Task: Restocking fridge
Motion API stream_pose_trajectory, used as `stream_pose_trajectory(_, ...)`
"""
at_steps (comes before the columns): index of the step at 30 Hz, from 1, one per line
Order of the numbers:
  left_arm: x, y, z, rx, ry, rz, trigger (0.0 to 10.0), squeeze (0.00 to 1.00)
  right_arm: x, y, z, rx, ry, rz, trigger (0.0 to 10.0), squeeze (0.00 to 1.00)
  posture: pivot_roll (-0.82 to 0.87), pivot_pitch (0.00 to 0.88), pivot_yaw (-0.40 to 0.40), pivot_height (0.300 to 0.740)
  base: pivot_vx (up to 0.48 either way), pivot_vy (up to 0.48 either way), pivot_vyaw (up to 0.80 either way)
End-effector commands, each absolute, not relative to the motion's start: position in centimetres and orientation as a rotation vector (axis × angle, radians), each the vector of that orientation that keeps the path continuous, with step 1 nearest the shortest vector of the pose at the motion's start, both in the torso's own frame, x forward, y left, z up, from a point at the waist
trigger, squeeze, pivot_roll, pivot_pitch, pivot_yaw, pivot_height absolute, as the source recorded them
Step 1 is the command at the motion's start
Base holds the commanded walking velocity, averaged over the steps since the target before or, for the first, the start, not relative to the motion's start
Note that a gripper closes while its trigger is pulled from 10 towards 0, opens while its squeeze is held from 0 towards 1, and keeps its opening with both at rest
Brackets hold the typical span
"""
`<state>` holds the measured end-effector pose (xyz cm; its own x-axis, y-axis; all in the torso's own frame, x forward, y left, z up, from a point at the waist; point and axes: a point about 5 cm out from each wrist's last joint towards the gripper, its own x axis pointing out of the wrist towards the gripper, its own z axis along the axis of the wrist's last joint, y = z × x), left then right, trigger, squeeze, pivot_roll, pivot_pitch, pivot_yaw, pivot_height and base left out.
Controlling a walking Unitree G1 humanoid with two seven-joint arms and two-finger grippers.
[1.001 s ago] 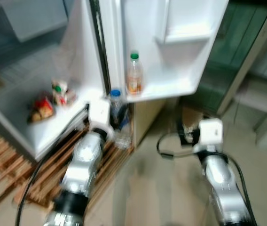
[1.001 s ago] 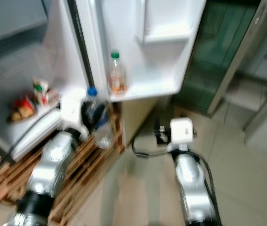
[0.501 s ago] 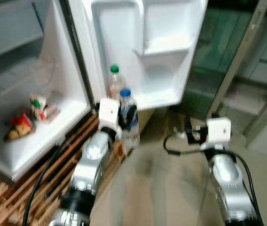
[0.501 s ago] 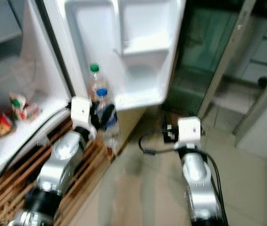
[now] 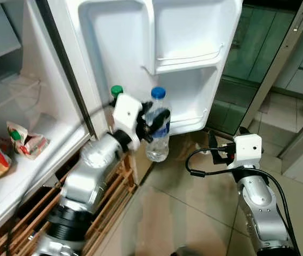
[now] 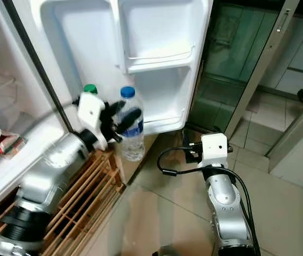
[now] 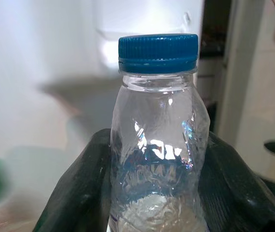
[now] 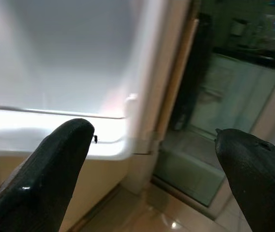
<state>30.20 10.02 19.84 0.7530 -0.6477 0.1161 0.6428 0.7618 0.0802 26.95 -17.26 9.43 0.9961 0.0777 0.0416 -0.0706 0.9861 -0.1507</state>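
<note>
While the left gripper (image 5: 152,121) clamped a clear crinkled plastic water bottle (image 5: 157,128), blue ribbed cap, beside the white moulded door shelf (image 5: 194,120), right gripper (image 8: 157,164) hung spread, empty.

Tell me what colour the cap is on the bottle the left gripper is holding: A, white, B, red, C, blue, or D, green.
C: the left gripper is clamped around a clear water bottle with a blue cap; the green cap is on another bottle behind it.
</note>
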Motion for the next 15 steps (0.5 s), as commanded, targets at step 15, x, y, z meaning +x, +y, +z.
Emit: stream_pose_trajectory(15,29.97,10.07,20.48,0.028,-0.161,-0.72,10.0,0.0,26.84,-16.6,9.65,-0.144,-0.058,0.104,10.0,0.02,-0.21,0.0,0.029,0.74,0.0,0.0,0.0)
